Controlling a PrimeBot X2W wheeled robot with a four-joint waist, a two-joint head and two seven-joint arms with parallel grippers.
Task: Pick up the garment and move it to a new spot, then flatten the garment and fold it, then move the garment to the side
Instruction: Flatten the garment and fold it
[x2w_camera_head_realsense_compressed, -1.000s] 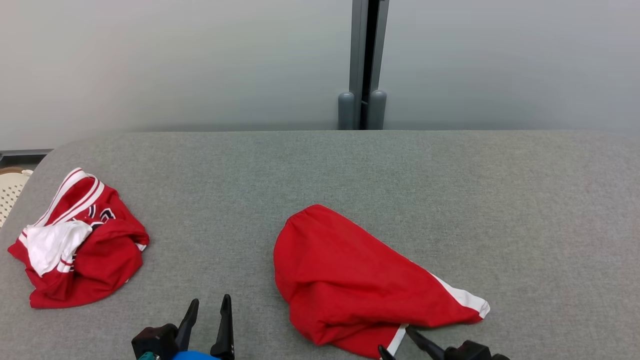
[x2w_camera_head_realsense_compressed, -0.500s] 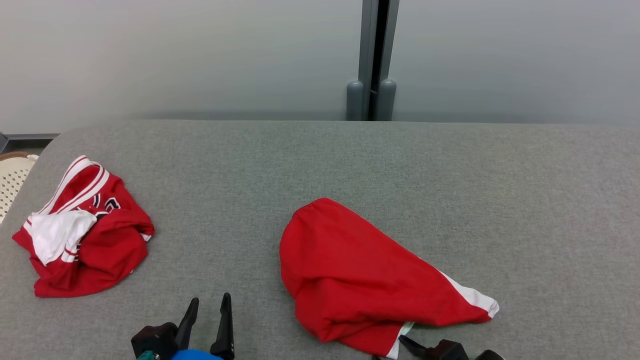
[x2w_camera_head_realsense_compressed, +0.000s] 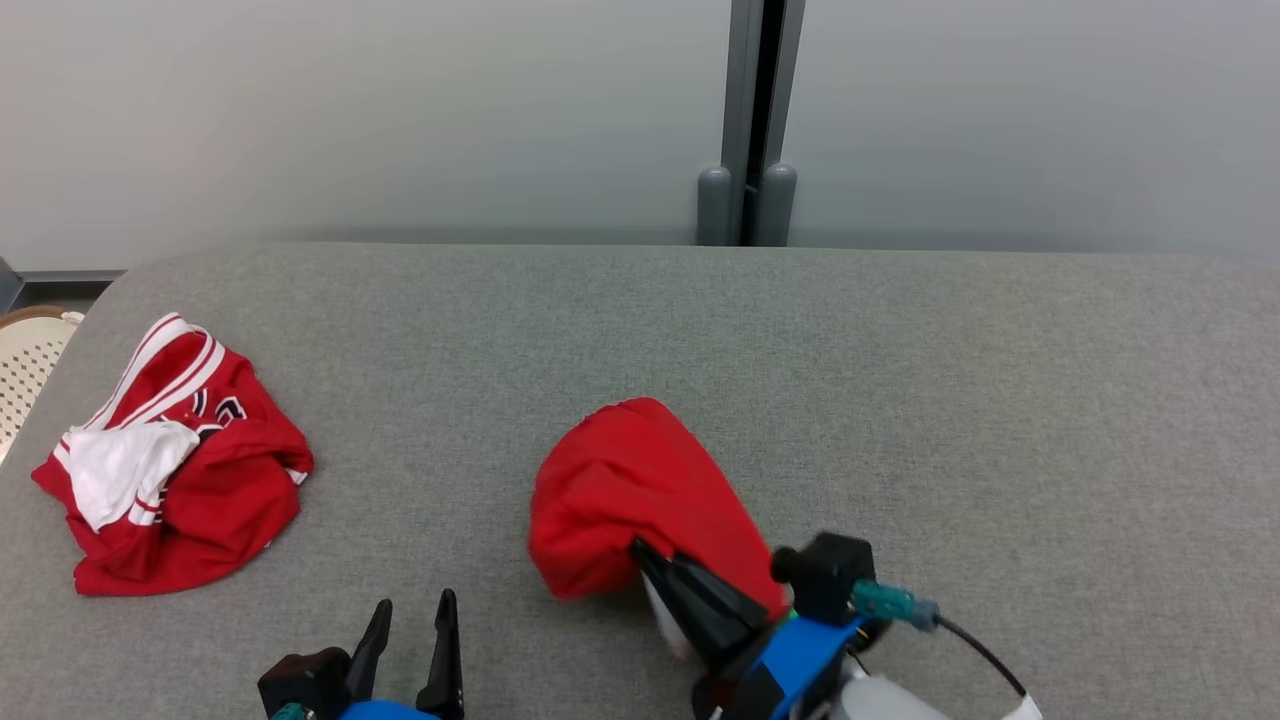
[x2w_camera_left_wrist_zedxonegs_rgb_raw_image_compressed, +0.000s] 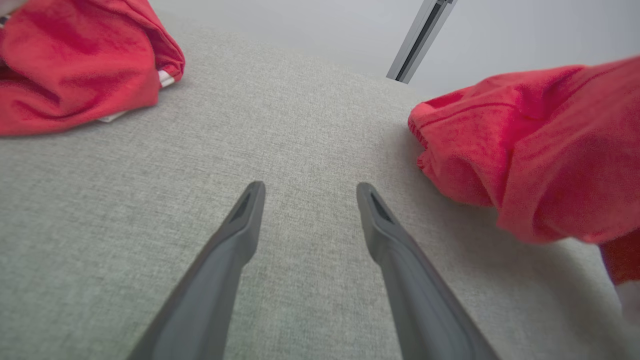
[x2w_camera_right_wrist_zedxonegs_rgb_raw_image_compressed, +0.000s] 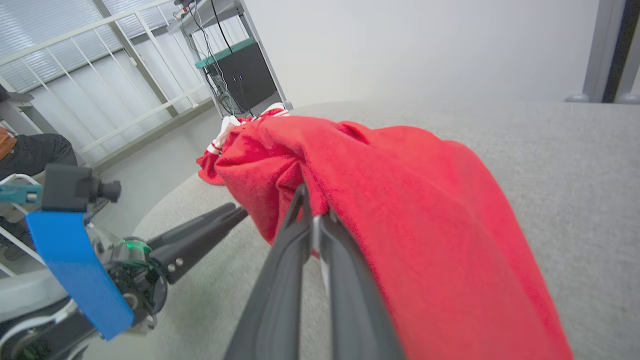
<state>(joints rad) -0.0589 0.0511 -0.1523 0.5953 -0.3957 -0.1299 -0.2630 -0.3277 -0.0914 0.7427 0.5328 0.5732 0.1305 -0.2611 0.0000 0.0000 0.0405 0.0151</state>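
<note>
We count two pieces of clothing on the table (x2w_camera_head_realsense_compressed: 1000, 400): one red garment (x2w_camera_head_realsense_compressed: 620, 480) near its middle, one red-and-white garment (x2w_camera_head_realsense_compressed: 200, 490) at its left end. There are two grippers, the left gripper (x2w_camera_head_realsense_compressed: 416, 600) and the right gripper (x2w_camera_head_realsense_compressed: 640, 548), at its near edge, and one basket (x2w_camera_head_realsense_compressed: 25, 365) beyond its left end.

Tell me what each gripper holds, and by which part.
Right gripper is shut on the red garment at its near edge, by the white trim. Left gripper is open, holding nothing.

A robotics lab or test room: a grey fabric-covered table (x2w_camera_head_realsense_compressed: 900, 350) stands before plain pale wall panels (x2w_camera_head_realsense_compressed: 350, 110). In the right wrist view, at eleven o'clock, a metal rack (x2w_camera_right_wrist_zedxonegs_rgb_raw_image_compressed: 227, 51) holds a black box (x2w_camera_right_wrist_zedxonegs_rgb_raw_image_compressed: 244, 75) with dangling cables (x2w_camera_right_wrist_zedxonegs_rgb_raw_image_compressed: 220, 30), beside window blinds (x2w_camera_right_wrist_zedxonegs_rgb_raw_image_compressed: 40, 25).
</note>
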